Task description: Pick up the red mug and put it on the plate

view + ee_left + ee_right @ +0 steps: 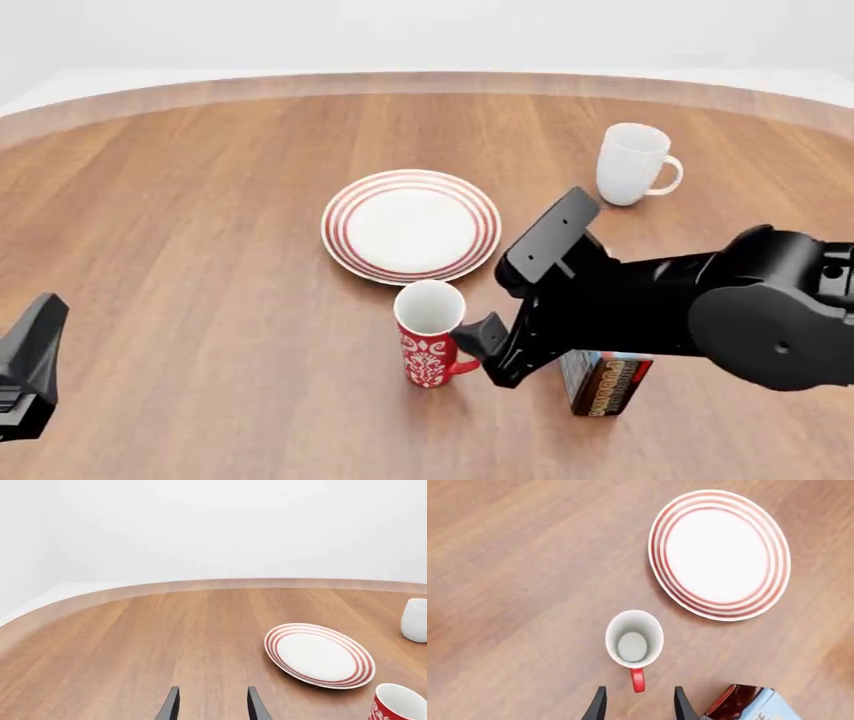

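The red mug [429,348] stands upright on the table just in front of the plate [411,226], apart from it, with its handle [638,679] turned toward the right arm. My right gripper [639,706] is open and hovers above that handle, looking straight down; its fingers [598,706] hold nothing. In the front view the right gripper [482,352] sits beside the mug's right side. My left gripper [212,709] is open and empty, low over bare wood, far to the left of the plate [319,655] and the red mug [399,706].
A plain white mug [633,164] stands at the back right. A dark box [603,381] stands under the right arm, close to the red mug's right. The left arm [30,368] sits at the front left edge. The table's curved far rim [427,84] runs behind.
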